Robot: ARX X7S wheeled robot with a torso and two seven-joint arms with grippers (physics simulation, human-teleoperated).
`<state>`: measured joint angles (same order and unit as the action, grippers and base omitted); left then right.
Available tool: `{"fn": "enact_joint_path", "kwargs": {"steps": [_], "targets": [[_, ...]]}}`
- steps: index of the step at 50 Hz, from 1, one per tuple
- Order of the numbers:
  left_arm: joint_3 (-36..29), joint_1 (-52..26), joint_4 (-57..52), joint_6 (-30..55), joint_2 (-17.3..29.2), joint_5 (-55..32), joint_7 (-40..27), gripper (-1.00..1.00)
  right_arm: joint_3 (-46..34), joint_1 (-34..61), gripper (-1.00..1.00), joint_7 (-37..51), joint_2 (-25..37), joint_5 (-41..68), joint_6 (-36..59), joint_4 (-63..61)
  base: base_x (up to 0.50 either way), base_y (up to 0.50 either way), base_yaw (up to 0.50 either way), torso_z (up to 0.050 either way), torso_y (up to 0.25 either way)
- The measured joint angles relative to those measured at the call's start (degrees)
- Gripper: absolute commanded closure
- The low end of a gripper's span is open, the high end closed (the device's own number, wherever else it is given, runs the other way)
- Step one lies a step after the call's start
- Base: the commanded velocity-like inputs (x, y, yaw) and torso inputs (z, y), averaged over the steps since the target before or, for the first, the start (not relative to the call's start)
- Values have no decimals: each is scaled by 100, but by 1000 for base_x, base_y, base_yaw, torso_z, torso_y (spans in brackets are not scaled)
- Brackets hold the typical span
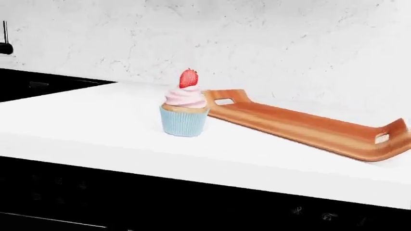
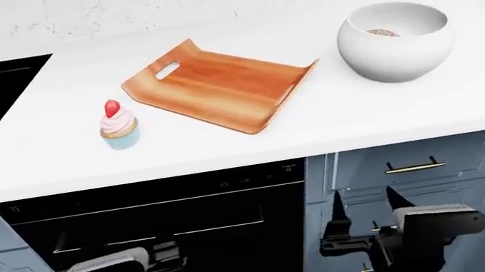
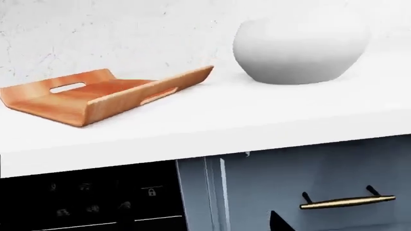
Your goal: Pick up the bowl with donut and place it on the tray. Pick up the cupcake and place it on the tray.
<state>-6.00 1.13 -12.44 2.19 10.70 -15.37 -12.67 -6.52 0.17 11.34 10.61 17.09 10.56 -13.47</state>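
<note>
Head view: tray (image 2: 215,86) between cupcake (image 2: 118,126), bowl (image 2: 398,48).

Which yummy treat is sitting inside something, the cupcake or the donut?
The donut. It lies down inside the big white bowl, while the cupcake stands by itself on the bare counter, left of the tray.

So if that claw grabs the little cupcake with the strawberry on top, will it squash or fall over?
Probably a delicate grab. The cupcake is tall for its narrow blue wrapper, so a sideways nudge could tip it. Its swirled pink frosting looks soft, so squeezing high would likely smear it. The strawberry perched on top might be knocked off.
</note>
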Motion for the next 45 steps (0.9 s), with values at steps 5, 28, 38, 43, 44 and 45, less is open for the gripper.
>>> {"fn": "enact_joint_path", "kwargs": {"steps": [5, 28, 38, 43, 44, 45], "targets": [[331, -170, -1408, 1054, 461, -654, -435, -100, 643, 255, -100, 607, 452, 969, 1285, -1464, 0, 0, 0, 0, 0], [972, -3939, -3865, 4925, 2757, -5763, -3335, -100, 2344, 3735, -100, 4523, 3289, 6559, 4658, -3437, 0, 0, 0, 0, 0], [643, -5128, -3702, 5569, 3294, -7067, -4062, -100, 2044, 4791, -100, 5076, 3944, 7361, 5072, -3176, 0, 0, 0, 0, 0], [486, -5526, -3607, 5755, 3472, -7525, -4353, -100, 1882, 5103, -100, 5128, 4063, 7462, 5196, -3067, 0, 0, 0, 0, 0], [455, -5591, -3588, 5784, 3495, -7595, -4398, -100, 1851, 5156, -100, 5128, 4078, 7473, 5215, -3047, 0, 0, 0, 0, 0], [426, -5650, -3570, 5810, 3515, -7657, -4438, -100, 1821, 5207, -100, 5124, 4090, 7482, 5232, -3029, 0, 0, 0, 0, 0]]}}
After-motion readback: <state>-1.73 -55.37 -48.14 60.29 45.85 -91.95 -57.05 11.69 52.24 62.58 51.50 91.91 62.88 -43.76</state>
